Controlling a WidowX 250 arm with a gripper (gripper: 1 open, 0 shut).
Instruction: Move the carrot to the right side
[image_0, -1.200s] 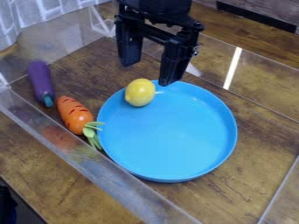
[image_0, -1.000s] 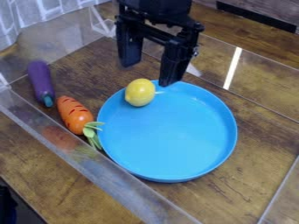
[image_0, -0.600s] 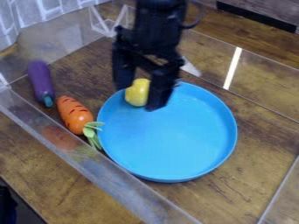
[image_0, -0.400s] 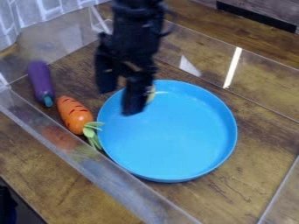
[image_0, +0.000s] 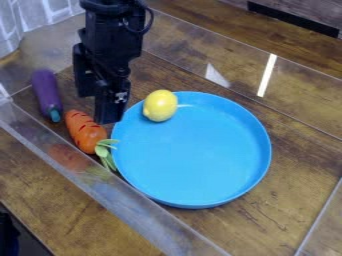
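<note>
Since a second ago your tool has swung from behind the plate's far rim over to the left and dropped lower; nothing else has shifted.

Camera view: tool points down, fingers apart, nothing between them, hovering just above the carrot. Carrot lies on the tabletop, against the left rim of the blue plate, green top toward you. Eggplant lies just left of it. Lemon sits inside the plate's far edge.
</note>
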